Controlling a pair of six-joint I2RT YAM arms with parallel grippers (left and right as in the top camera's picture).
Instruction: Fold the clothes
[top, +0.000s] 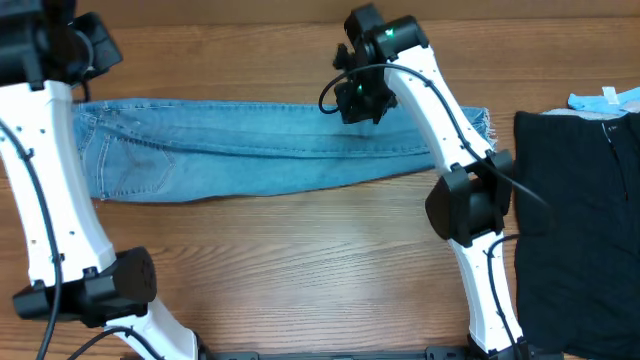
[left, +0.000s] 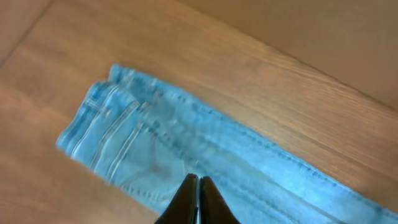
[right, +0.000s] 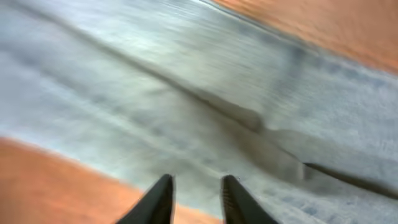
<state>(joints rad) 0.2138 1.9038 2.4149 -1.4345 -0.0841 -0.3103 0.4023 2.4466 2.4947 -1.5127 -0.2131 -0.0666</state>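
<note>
**Q:** The clothes: what are they, and where do they lie?

**A:** A pair of faded light blue jeans. They lie flat on the far half of a wooden table, stretched sideways in one long strip. The waistband and pockets are at the left end. The frayed hems are at the right end.

**Q:** What about the left claw?

**A:** The left gripper is clenched. Its two dark fingertips are pressed together with nothing between them. In the left wrist view it hangs above the waist end of the jeans, apart from the cloth, with the stitched pockets and waistband spread out beneath it.

**Q:** And the right one?

**A:** The right gripper is over the legs, closer to the hems than to the waistband, at the far edge of the strip. Its white arm reaches in from the near side of the table and crosses over the denim. In the right wrist view the fingers stand apart, released, and denim shows through the gap between them. Nothing is held. That view is blurred, but the tips do not touch the fabric.

**Q:** Is anything else on the table?

**A:** A black garment lies at the right side, near the hems. A small light blue item sits at its far corner, partly cut off by the picture's edge.
</note>
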